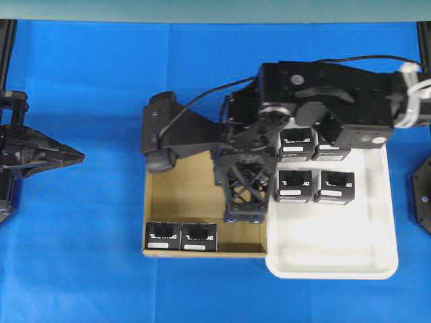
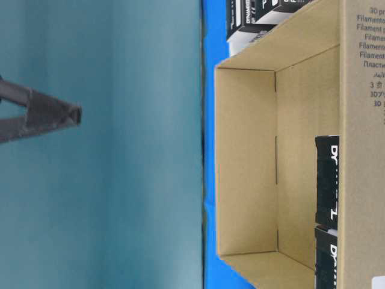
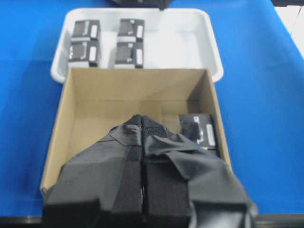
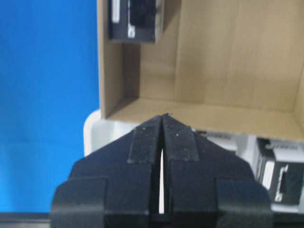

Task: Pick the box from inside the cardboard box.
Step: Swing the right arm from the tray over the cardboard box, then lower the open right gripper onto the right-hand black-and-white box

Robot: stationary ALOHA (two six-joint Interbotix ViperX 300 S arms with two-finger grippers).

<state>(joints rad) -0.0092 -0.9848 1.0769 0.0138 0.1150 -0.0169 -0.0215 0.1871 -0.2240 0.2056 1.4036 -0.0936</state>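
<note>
The cardboard box (image 1: 182, 195) lies in the middle of the blue table, and two black boxes (image 1: 163, 235) (image 1: 199, 235) sit side by side against its front wall. My right gripper (image 1: 244, 215) hovers shut and empty over the carton's right side, by the tray. In the right wrist view its tips (image 4: 163, 117) meet above the carton's near wall (image 4: 228, 57), with a black box (image 4: 135, 19) in the far corner. My left gripper (image 1: 81, 157) is shut and empty at the far left; in its wrist view (image 3: 142, 119) it faces the carton (image 3: 109, 99) and a black box (image 3: 199, 130).
A white tray (image 1: 337, 249) touches the carton's right side and holds several identical black boxes (image 1: 295, 185) in its back half. The right arm's body (image 1: 323, 94) spans the back of tray and carton. Blue table surrounds everything.
</note>
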